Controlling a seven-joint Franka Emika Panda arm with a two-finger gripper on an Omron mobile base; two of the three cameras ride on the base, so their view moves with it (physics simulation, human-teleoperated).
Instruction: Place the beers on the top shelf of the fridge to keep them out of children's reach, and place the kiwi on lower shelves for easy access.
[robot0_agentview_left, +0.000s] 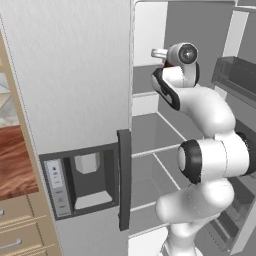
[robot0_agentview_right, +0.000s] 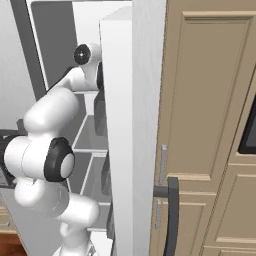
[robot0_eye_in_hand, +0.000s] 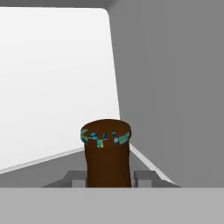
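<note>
Fingers (robot0_eye_in_hand: 144, 177) clamped on the neck of the amber bottle (robot0_eye_in_hand: 107, 153), one tip each side, cap end pointing away from the hand. Grip at the neck probably keeps the body free to be set down. Bottle is inside the fridge (robot0_agentview_left: 75, 75), up high against the pale interior, a white-rimmed panel edge running past it. Arm (robot0_agentview_left: 210, 150) reaches through the open doorway at upper-shelf height. Judged: carrying the beer to the top shelf (robot0_agentview_left: 145, 93); not yet set down.
</note>
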